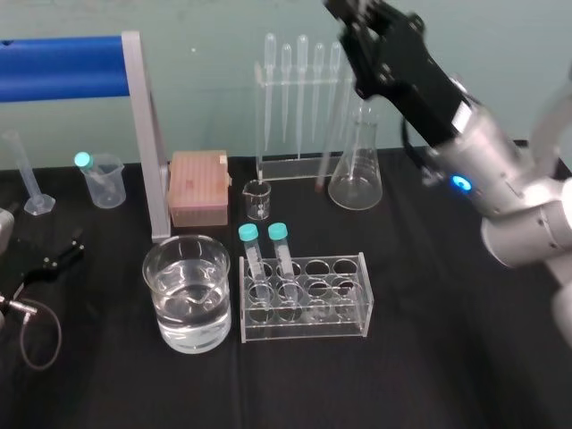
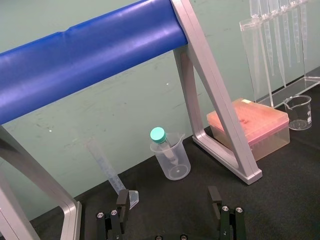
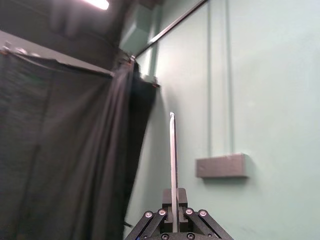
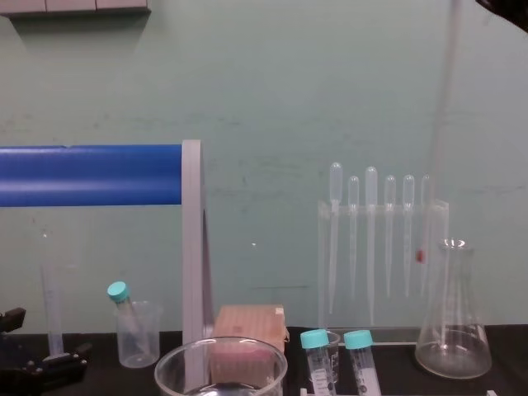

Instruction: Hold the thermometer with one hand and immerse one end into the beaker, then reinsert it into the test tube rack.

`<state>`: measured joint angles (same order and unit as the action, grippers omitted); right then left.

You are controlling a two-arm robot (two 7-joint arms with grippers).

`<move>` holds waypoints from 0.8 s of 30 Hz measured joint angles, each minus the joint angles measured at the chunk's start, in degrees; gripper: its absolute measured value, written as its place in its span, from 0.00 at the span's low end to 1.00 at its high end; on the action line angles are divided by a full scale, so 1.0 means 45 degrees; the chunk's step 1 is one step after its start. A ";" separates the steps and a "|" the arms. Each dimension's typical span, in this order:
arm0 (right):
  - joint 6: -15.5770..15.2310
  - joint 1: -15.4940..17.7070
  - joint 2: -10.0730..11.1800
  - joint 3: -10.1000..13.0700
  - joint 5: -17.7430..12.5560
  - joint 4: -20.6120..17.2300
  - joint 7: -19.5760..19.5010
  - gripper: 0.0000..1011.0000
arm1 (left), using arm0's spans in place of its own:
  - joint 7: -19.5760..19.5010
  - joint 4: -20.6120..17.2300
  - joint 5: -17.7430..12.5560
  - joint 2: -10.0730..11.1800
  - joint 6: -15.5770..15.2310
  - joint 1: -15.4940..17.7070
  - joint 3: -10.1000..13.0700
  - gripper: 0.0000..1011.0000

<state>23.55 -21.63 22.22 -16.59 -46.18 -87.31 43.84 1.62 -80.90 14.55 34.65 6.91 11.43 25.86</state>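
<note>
My right gripper [image 1: 347, 16] is raised high at the back right and is shut on the thermometer [image 3: 173, 160], a thin whitish rod clamped between its fingers. The rod slants downward, and its red tip [image 4: 420, 256] hangs in the air in front of the pipette stand, beside the conical flask. In the head view the thermometer [image 1: 332, 143] is only a faint line. The beaker [image 1: 188, 299], holding water, stands at the front centre with the clear test tube rack [image 1: 304, 299] just to its right. My left gripper [image 2: 168, 202] rests low at the far left, open.
Two teal-capped tubes [image 1: 268, 255] stand in the rack. Behind are a pipette stand [image 1: 299, 98], a conical flask [image 1: 357, 170], a small glass cup [image 1: 257, 198] and a pink tip box [image 1: 198, 188]. A blue bar on a grey frame [image 1: 147, 134], a plastic cup [image 1: 103, 180] and a measuring cylinder [image 1: 31, 174] stand at left.
</note>
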 joint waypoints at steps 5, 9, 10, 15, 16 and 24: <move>0.0011 0.0950 0.0446 0.0595 0.0323 -0.0555 -0.0592 0.06 | 0.0000 0.0000 0.0000 0.0000 -0.0001 0.0000 0.0000 1.00; 0.0008 0.1355 0.0572 0.0842 0.0439 -0.0635 -0.0731 0.05 | 0.0000 0.0000 0.0000 0.0000 -0.0001 0.0000 0.0000 1.00; -0.0008 0.1469 0.0577 0.0896 0.0451 -0.0587 -0.0745 0.05 | 0.0000 0.0000 0.0000 0.0000 -0.0001 0.0000 0.0000 1.00; -0.0101 0.1649 0.0516 0.0962 0.0441 -0.0253 -0.0730 0.05 | 0.0000 0.0000 0.0000 0.0000 -0.0001 0.0000 -0.0001 1.00; -0.0120 0.1658 0.0495 0.0962 0.0433 -0.0157 -0.0714 0.05 | 0.0000 0.0000 0.0000 0.0000 -0.0001 0.0000 -0.0001 1.00; -0.0282 0.1602 0.0192 0.0866 0.0211 0.0922 -0.0354 0.05 | 0.0000 0.0000 0.0000 0.0000 0.0000 0.0000 -0.0001 1.00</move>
<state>22.28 -14.42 23.09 -12.69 -45.23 -83.16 42.25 1.62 -80.90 14.55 34.65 6.91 11.43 25.86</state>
